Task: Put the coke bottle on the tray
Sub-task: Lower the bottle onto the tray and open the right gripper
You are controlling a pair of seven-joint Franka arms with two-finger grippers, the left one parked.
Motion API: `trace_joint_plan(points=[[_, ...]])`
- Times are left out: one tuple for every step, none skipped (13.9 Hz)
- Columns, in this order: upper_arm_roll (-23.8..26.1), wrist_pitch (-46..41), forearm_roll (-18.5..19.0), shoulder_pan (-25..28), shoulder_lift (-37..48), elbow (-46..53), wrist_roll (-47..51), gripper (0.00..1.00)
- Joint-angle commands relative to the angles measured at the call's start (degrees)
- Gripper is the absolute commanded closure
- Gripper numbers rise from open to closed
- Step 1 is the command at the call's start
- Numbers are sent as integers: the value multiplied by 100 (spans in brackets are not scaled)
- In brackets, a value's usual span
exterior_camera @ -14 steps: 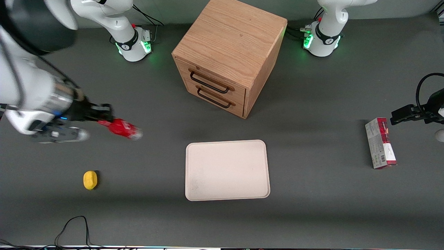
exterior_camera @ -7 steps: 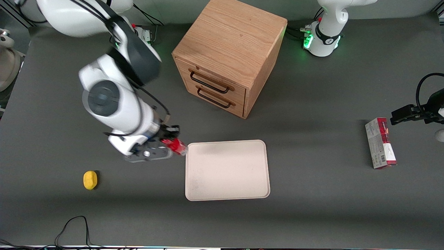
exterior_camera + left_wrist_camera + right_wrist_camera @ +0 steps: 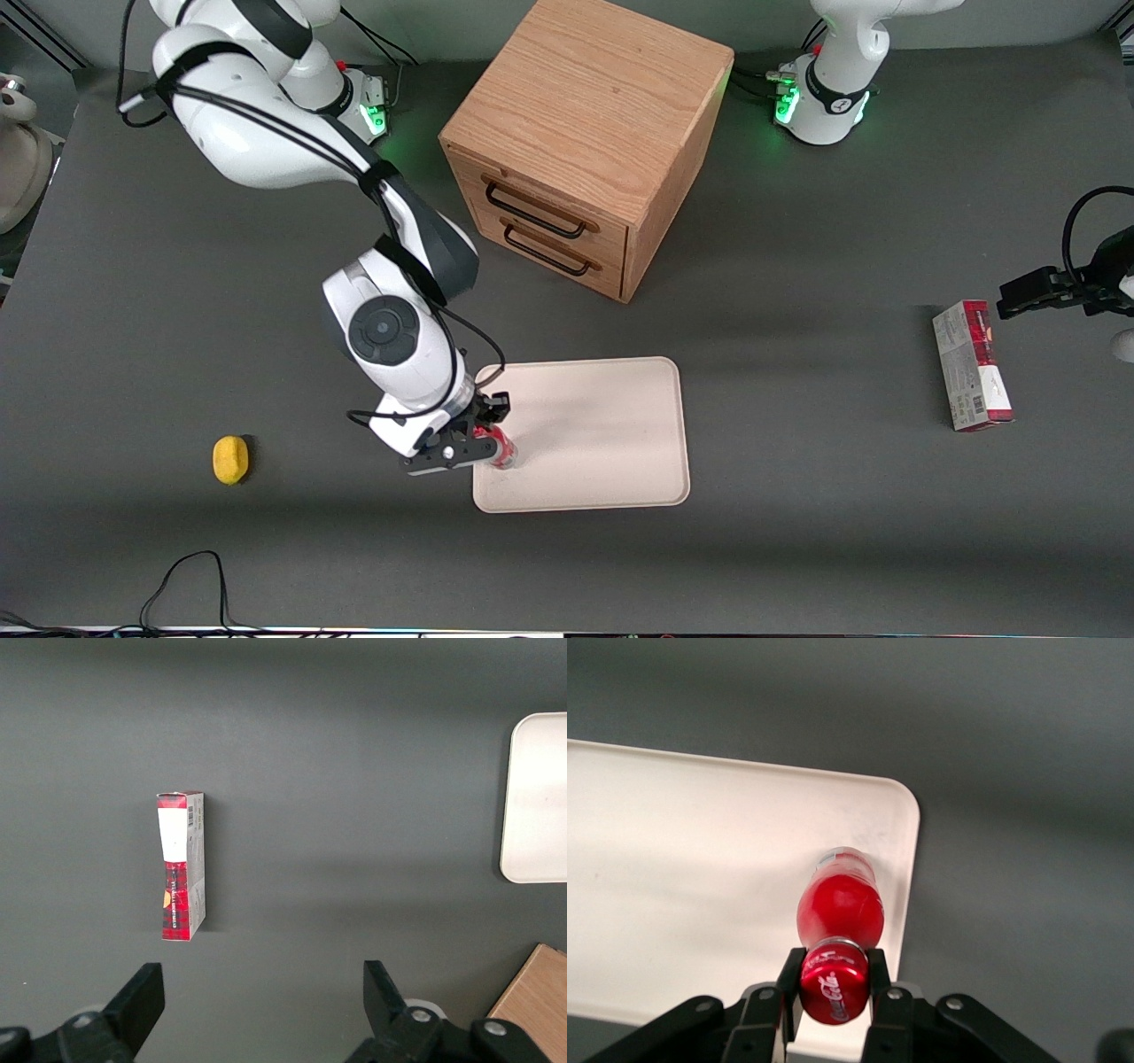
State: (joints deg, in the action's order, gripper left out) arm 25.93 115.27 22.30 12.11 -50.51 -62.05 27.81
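The gripper (image 3: pixel 833 979) is closed on the cap end of the coke bottle (image 3: pixel 840 908), its two fingers (image 3: pixel 790 988) pressing either side of the red cap. The bottle points down over the tray (image 3: pixel 602 443), its silvery base at or just above the tray surface, close to the tray's corner nearest the yellow object (image 3: pixel 230 460). Relative to the tray, the wooden drawer cabinet (image 3: pixel 585 142) stands farther from the front camera, and the red-and-grey carton (image 3: pixel 972 365) lies well apart toward the parked arm's end.

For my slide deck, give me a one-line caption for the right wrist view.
Gripper jaws shut on the coke bottle at its cap, holding it over the tray near one rounded corner.
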Motion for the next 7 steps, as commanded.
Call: trace_joint_plan(points=[[88,22,170,38,-152,290,-110,87],[88,22,169,38,-143,282,-101,79],[88,22,169,38,-143,264,-75,54],[88,40,169,38,-143,220,-40,2],[88,49,169,38,-134,211,-30,0],[88,49,161,29,-108,211,-30,0],[88,49,152,20,-73,220,-22,0]])
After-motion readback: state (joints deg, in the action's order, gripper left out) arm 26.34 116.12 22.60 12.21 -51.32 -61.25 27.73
